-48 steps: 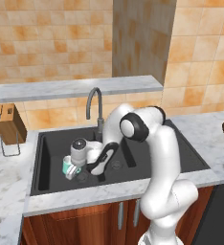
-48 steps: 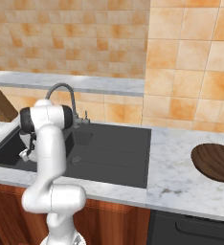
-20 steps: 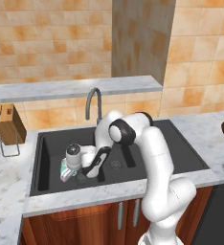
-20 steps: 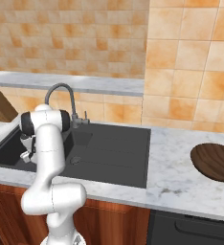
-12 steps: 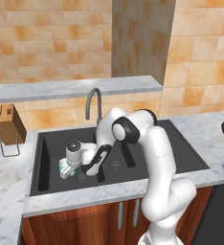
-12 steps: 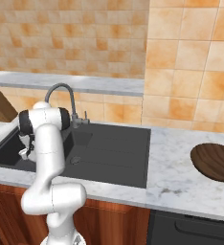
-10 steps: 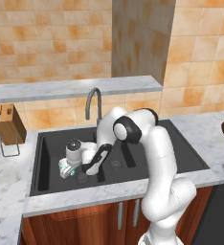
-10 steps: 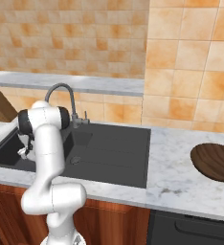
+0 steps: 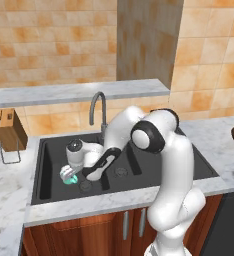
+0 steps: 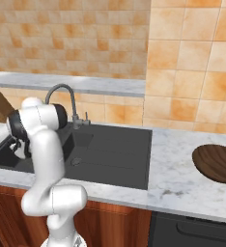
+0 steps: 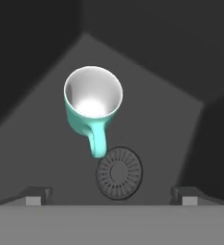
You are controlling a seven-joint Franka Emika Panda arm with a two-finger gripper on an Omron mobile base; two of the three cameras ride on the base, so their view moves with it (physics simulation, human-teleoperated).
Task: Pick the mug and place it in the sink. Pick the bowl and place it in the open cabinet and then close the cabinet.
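The teal mug stands upright on the floor of the dark sink's left basin, white inside showing, handle toward the round drain. My gripper hangs open just above it; its fingertips stand wide apart and clear of the mug. In the left base view the gripper is low in that basin over the mug. The brown wood-grain bowl lies on the counter far to the right of the sink. The cabinet is beneath the sink.
A grey gooseneck tap rises behind the sink, close to my arm. A wooden knife block sits on the counter at the left. A marble ledge runs along the tiled wall above.
The jaws have opened and let go of the mug, which now rests on the basin floor. The arm has stayed low in the left basin.
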